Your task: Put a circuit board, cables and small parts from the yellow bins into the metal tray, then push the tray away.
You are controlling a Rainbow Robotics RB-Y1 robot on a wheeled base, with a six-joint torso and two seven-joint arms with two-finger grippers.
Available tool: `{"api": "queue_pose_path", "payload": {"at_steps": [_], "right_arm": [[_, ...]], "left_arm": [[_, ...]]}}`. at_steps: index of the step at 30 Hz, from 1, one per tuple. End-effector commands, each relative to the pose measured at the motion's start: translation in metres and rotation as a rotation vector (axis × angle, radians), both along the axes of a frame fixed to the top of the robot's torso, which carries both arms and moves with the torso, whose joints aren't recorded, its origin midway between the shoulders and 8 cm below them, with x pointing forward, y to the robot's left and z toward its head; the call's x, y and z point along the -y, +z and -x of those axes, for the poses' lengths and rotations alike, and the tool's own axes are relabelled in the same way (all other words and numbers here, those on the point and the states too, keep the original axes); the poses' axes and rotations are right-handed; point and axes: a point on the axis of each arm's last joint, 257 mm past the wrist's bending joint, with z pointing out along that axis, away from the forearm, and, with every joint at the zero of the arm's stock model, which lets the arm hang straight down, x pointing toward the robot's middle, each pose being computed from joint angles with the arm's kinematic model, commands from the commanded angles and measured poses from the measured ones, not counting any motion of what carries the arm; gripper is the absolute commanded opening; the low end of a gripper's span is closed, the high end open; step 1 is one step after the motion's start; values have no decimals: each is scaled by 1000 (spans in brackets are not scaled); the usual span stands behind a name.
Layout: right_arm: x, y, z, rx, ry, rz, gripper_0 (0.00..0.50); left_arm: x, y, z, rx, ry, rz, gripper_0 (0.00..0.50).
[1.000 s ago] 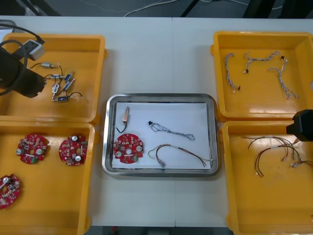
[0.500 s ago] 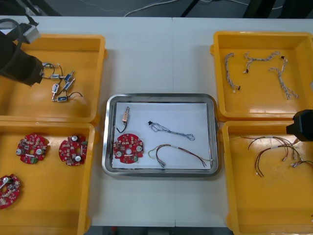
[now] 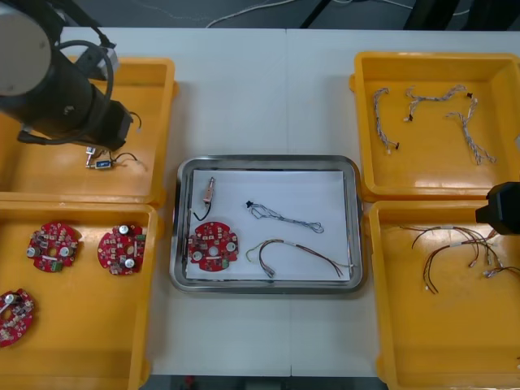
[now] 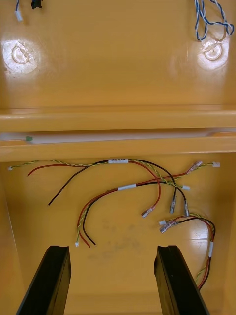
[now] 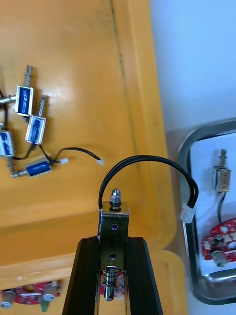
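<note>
Since the earlier frames, my left arm (image 3: 61, 89) has swung inward across the far left yellow bin (image 3: 49, 175), toward the metal tray (image 3: 268, 160) at the middle of the desk (image 3: 260, 89).

Tray contents: one circuit board (image 3: 214, 246), a blue-and-white cable (image 3: 284, 217), a red-and-yellow cable (image 3: 296, 253) and a first small metal part (image 3: 208, 192). I judge loading nearly complete. What remains is to deliver the part in hand and push the tray away.

Left end effector (image 5: 113, 243): clamped on the held small metal part (image 5: 114, 224), over the bin near its tray-side wall. The part is a silvery frame with a domed plunger tip, a spring, and a looped black lead ending in a white plug (image 5: 187, 213).

Right end effector (image 4: 114, 278): fingers apart, idle over the near right bin (image 4: 123, 261).
</note>
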Motion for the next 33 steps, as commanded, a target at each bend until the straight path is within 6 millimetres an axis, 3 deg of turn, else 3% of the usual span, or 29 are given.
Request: {"api": "queue_pose_path", "payload": {"at_steps": [1,8,10,11,18,24,33], "right_arm": [[14,15,2,33,-34,26,500],[14,15,2,33,-34,26,500],[14,15,2,33,-34,26,500],[14,15,2,33,-34,26,500],[14,15,2,33,-34,26,500],[14,15,2,33,-34,26,500],[14,15,2,33,-34,26,500]], "left_arm": [[39,15,3,59,142,92,0],[82,-4,10,67,177,118,0],[87,-6,11,67,180,119,0],[98,-12,12,74,178,112,0],[127,-36,17,58,157,74,0],[158,-64,11,66,104,57,0],[175,-99,2,65,71,17,0]]}}
